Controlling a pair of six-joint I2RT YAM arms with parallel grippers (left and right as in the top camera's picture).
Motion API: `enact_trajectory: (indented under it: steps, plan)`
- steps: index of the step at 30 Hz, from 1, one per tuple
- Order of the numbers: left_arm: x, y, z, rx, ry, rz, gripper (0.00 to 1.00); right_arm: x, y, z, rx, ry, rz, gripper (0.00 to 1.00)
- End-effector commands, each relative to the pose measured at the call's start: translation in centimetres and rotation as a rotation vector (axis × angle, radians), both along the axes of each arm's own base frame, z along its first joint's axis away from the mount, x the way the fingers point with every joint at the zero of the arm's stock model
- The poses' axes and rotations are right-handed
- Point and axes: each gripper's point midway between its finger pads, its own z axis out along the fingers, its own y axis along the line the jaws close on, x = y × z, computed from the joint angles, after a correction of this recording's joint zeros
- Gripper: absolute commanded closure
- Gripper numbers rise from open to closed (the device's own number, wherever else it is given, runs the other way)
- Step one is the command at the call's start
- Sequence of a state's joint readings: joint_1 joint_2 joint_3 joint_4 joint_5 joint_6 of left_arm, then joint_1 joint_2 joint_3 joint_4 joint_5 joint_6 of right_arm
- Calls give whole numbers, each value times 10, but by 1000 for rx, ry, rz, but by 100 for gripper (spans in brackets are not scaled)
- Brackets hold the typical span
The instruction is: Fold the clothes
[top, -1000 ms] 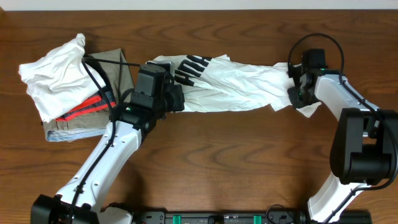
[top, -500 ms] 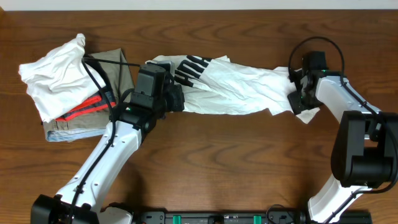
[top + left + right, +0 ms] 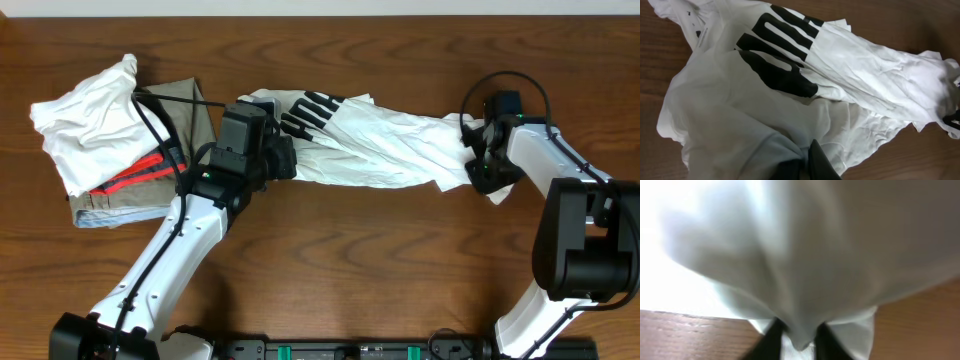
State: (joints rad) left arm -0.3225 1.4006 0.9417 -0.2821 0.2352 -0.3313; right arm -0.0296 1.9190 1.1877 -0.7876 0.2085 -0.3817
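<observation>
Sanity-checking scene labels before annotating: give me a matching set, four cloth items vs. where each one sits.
Items:
1. white printed garment
2. khaki garment
3. red-and-black garment
4. crumpled white cloth

Places:
A. top of the pile
B. under the pile's other pieces
C. held between left end effector and right end effector
D. peeking out mid-pile

Pairs: 1-C, 2-B, 3-D, 4-A

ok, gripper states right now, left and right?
Left gripper: closed, pinching the printed end of the white garment.
Right gripper: closed, cloth of the same garment bunched between its fingers.
</observation>
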Motion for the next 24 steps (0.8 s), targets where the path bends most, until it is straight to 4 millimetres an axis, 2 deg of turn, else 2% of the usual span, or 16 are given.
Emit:
enact_trajectory:
  steps: [1,5,7,9,11,14,16,18,21,24]
  plan:
    - [3,2,7,17,-30,-5,94,-6,4,-9,46,19,-20,99]
    - [4,2,8,17,-30,-5,94,-2,4,-7,46,-4,-62,99]
    - [4,2,8,16,-34,-5,94,2,4,0,42,-30,-73,99]
    - [5,2,9,14,-38,-5,94,12,3,18,42,-84,-71,99]
    - [5,2,9,13,-41,-5,94,25,3,44,44,-162,-76,99]
    - [6,2,10,13,-45,-5,94,40,2,94,43,-306,-72,99]
    - [7,3,10,19,-46,1,94,43,2,128,43,-400,-70,99]
    - [9,8,9,45,-56,16,94,43,2,150,44,-460,-69,99]
    - [13,19,9,104,-78,52,94,40,2,170,48,-521,-84,99]
    - [16,24,10,126,-94,70,94,41,2,176,51,-540,-89,99]
